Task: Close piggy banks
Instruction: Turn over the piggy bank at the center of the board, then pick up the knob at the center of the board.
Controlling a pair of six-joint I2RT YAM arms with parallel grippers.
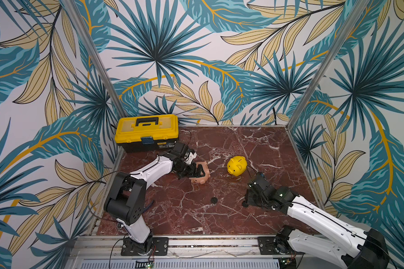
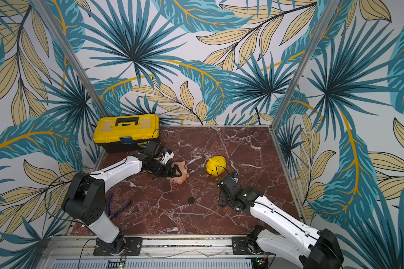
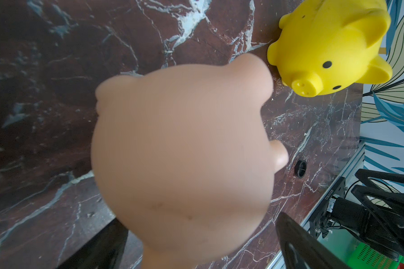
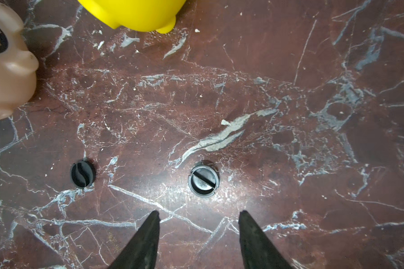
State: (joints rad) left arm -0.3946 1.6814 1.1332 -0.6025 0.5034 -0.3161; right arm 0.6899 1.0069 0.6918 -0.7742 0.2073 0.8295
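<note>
Left gripper (image 1: 198, 171): open at the peach piggy bank (image 1: 205, 173) — tipped on its side, left of centre.
Right gripper (image 4: 198, 213): jaws apart, empty — black plug (image 4: 203, 178) just ahead.
Yellow piggy bank (image 1: 237, 165): upright, mid-table.

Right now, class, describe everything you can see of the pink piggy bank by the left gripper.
The pink piggy bank is a small rounded figure of smooth peach-pink plastic with stubby legs and ears. It is tipped onto its side at the marble table, apart from the yellow piggy bank. The left gripper is open at its body. The right wrist view shows a dark-rimmed round opening in its underside, seemingly unplugged.
</note>
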